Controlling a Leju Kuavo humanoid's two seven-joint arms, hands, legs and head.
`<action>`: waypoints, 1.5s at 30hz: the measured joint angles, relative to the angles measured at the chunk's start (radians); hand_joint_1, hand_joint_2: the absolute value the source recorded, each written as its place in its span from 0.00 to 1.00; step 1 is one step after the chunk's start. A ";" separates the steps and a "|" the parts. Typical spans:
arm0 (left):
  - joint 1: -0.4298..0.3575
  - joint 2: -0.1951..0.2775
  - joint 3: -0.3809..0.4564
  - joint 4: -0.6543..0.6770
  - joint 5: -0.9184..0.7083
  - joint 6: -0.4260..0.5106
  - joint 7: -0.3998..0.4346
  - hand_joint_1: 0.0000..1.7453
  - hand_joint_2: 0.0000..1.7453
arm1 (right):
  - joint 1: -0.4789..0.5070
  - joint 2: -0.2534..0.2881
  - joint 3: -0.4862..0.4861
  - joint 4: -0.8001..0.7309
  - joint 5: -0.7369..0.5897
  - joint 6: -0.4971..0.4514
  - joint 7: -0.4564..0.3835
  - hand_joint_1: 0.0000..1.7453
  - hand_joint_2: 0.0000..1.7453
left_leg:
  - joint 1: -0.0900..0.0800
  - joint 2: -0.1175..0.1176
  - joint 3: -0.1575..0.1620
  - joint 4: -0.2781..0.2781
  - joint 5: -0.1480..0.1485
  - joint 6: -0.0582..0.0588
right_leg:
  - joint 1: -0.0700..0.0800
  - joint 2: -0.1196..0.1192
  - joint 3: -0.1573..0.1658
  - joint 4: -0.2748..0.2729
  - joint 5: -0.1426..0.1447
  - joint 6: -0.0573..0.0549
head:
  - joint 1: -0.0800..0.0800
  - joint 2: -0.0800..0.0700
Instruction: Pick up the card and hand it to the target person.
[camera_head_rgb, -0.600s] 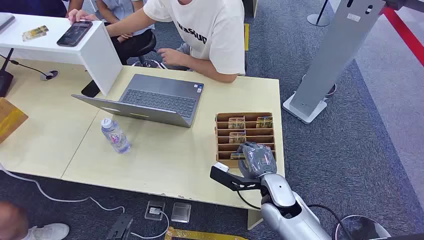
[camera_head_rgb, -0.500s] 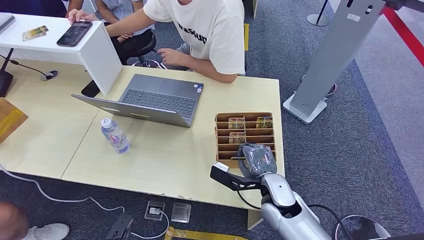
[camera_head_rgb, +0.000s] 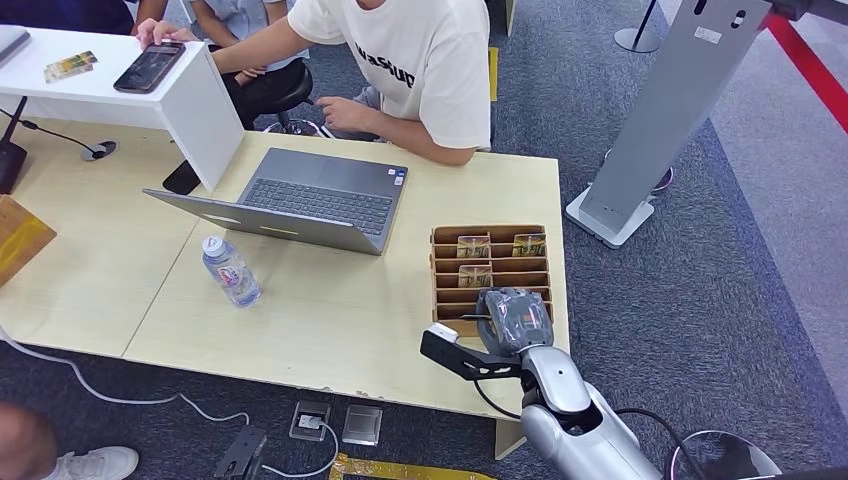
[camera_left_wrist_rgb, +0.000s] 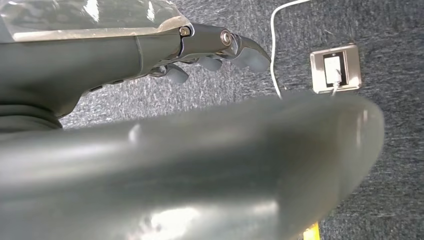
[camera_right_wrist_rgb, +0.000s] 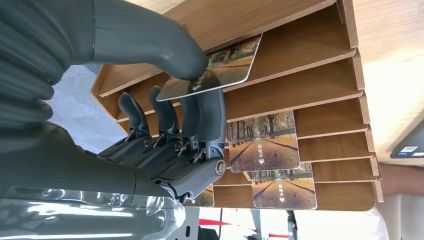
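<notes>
Right hand (camera_right_wrist_rgb: 165, 120) at near end of wooden card rack (camera_head_rgb: 490, 235) on the table (camera_head_rgb: 330, 320), pinching a card (camera_right_wrist_rgb: 220, 70) between thumb and fingers (camera_right_wrist_rgb: 205, 115); card partly out of its slot, tilted, far edge at the rack's shelf level. Seen from the head camera as right hand (camera_head_rgb: 512, 318) over the rack's near rows, hiding all but a thin edge of the held card. Three more cards upright in farther slots (camera_right_wrist_rgb: 264, 148). Left hand (camera_left_wrist_rgb: 210, 50) hanging over grey carpet (camera_left_wrist_rgb: 390, 130), holding nothing, fingers loosely bent and apart, near a floor socket (camera_left_wrist_rgb: 334, 68) and white cable (camera_left_wrist_rgb: 276, 45). Person in white shirt (camera_head_rgb: 420, 70) seated at far side of table behind laptop (camera_head_rgb: 300, 200). Water bottle (camera_head_rgb: 231, 270) left of rack, well apart.
</notes>
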 joint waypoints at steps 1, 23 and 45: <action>0.000 0.001 -0.003 0.000 -0.001 0.000 -0.007 0.00 1.00 | 0.000 0.000 0.000 0.000 0.000 -0.001 0.000 0.82 1.00 | 0.000 0.000 0.000 0.000 0.000 0.000 | 0.000 0.000 0.000 0.000 0.000 0.000 | 0.000 0.000; -0.001 0.018 -0.038 0.000 0.038 0.000 -0.028 0.00 1.00 | -0.066 -0.072 -0.035 -0.158 -0.358 0.165 0.003 0.84 1.00 | 0.000 0.000 0.000 0.000 0.000 0.000 | 0.000 0.000 0.000 0.000 0.000 0.000 | 0.000 0.000; -0.009 0.015 -0.066 0.000 0.055 0.000 -0.026 0.00 1.00 | -0.147 -0.050 -0.052 -0.245 -0.237 -0.117 -0.168 0.84 1.00 | 0.000 0.000 0.000 0.000 0.000 0.000 | 0.000 0.000 0.000 0.000 0.000 0.000 | 0.000 0.000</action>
